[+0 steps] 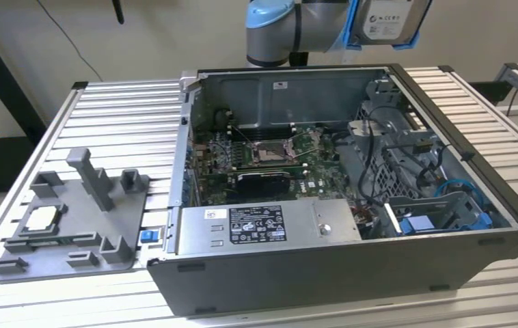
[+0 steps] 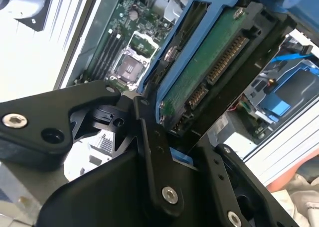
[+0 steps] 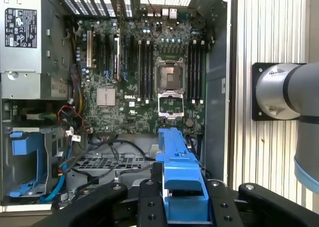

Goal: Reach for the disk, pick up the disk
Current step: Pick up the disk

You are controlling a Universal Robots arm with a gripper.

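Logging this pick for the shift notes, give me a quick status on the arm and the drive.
Black gripper shut on the silver-grey hard drive in its blue plastic bracket. Drive held up above the open grey computer case. Nothing in the way.

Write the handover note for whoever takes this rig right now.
Gripper: shut on the disk, gripping one end of its blue bracket.
Disk: lifted clear of the open computer case, held high beyond the case's far wall in the exterior view; in both wrist views it hangs over the case.
Done: reach and pick-up; the disk touches nothing but the gripper.
Left: nothing of the pick-up itself.
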